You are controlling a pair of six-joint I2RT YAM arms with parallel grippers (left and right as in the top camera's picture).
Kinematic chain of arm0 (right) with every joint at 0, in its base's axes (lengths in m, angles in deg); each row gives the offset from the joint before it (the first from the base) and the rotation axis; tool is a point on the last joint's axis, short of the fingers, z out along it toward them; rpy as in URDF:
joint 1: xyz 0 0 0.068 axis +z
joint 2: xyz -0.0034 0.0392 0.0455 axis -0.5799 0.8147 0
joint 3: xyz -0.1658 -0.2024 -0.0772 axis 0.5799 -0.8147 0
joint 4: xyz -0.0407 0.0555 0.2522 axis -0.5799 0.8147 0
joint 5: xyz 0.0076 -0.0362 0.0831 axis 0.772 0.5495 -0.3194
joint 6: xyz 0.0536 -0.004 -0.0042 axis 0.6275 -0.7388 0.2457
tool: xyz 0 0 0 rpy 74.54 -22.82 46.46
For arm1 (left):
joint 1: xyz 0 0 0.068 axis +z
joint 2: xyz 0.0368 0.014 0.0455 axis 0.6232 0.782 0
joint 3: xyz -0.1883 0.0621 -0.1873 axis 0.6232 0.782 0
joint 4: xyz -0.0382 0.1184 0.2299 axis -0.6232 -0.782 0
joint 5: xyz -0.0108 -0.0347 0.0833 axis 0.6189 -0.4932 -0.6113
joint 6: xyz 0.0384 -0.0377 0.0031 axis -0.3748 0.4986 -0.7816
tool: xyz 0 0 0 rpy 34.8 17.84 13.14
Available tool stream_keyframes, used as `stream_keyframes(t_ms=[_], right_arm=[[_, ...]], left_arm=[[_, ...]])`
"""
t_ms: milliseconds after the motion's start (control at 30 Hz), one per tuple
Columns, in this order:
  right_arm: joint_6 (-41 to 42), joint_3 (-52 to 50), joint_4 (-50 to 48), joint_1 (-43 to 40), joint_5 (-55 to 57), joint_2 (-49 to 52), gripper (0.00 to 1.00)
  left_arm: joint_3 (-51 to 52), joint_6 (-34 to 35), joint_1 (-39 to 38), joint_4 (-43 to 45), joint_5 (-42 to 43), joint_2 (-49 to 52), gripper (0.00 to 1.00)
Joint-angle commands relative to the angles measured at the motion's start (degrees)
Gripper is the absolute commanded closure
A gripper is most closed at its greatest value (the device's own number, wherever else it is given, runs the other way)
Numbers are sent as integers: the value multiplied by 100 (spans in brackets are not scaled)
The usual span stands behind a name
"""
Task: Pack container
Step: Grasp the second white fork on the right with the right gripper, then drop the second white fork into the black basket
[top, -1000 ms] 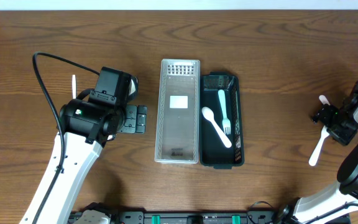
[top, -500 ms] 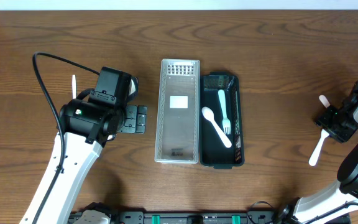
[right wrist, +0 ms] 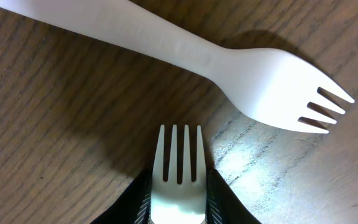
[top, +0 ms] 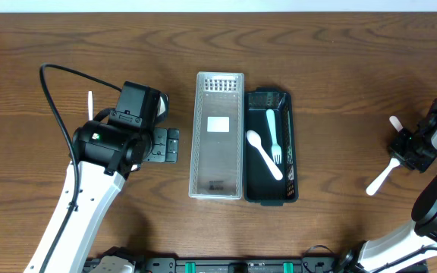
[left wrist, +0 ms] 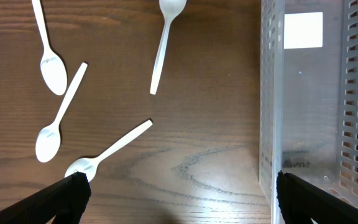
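Your right gripper, at the table's 3 o'clock edge, is clenched on a white fork near its neck, with the tines poking out between the fingers. In the last half second the handle has swung from 6 o'clock towards 8 o'clock. I judge the fork is still on the wood and pivoting in the grip. A second fork lies loose just beyond.

Carry yours towards 9 o'clock. The dark container at centre table already holds a white fork and a white spoon. Your left gripper hangs released and unmoved beside the clear tray.
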Motion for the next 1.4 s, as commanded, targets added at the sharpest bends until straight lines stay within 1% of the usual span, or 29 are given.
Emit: stream_keyframes(t_ms=[0, 100, 300, 467, 600, 767, 900, 1033, 1233, 1300, 1367], right_arm=[[39, -85, -9, -33, -87, 262, 95], [37, -33, 79, 101, -358, 223, 99], [96, 328, 444, 885, -367, -326, 99], [96, 907, 752, 1888, -367, -1121, 99], [291, 1495, 1060, 2848, -372, -1613, 99], [704, 1845, 1287, 3910, -374, -1729, 99], [994, 1805, 1325, 4638, -365, -1593, 99], [1110, 1781, 1325, 5189, -295, -1191, 99], [1174, 1777, 1292, 5654, -304, -153, 98], [1172, 1777, 1235, 5735, -304, 184, 98], [1172, 1777, 1169, 5794, -304, 481, 94]], left_arm=[[-50, 70, 24, -11, -52, 11, 2], [-50, 70, 24, -11, -52, 11, 2], [-50, 68, 24, -13, -50, 11, 2], [-50, 68, 24, -11, -52, 11, 2], [-50, 70, 24, -13, -50, 11, 2], [-50, 68, 24, -13, -52, 11, 2], [-48, 68, 24, -13, -52, 11, 2], [-48, 68, 24, -13, -52, 11, 2], [-48, 68, 24, -15, -50, 11, 2], [-48, 68, 24, -15, -50, 11, 2], [-48, 68, 24, -15, -50, 11, 2]])
